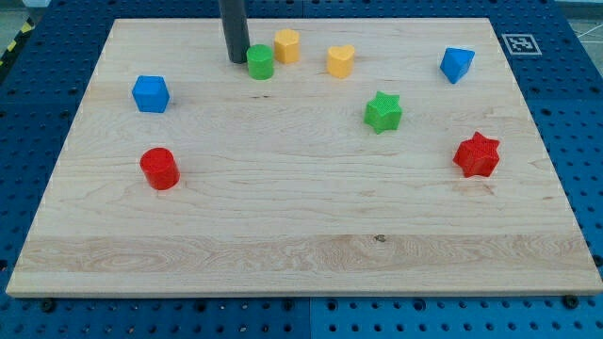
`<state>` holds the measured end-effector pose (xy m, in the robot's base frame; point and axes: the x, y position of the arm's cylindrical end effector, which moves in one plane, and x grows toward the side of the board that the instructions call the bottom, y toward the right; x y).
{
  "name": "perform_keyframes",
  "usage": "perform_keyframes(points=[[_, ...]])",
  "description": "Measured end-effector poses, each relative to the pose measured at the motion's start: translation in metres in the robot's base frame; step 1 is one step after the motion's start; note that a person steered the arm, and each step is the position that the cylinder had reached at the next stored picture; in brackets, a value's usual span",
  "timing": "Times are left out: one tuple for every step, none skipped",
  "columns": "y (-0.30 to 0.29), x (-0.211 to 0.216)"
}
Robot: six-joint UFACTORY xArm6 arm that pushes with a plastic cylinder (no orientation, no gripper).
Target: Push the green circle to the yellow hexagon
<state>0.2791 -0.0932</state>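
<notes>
The green circle point(261, 62) sits near the view's top, just left of and slightly below the yellow hexagon point(287, 45); the two look close or touching. My tip point(237, 60) is at the green circle's left side, right against it. The dark rod rises from there out of the view's top.
A yellow heart point(340, 61) lies right of the hexagon. A green star point(382, 112), a blue block point(457, 64) and a red star point(477, 155) are on the right. A blue cube point(150, 94) and a red cylinder point(159, 168) are on the left. The wooden board point(301, 245) sits on a blue pegboard.
</notes>
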Motion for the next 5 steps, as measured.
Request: perform_keyframes(points=[[-0.010, 0.010], [-0.027, 0.032], [-0.026, 0.039], [0.004, 0.038], [0.005, 0.038]])
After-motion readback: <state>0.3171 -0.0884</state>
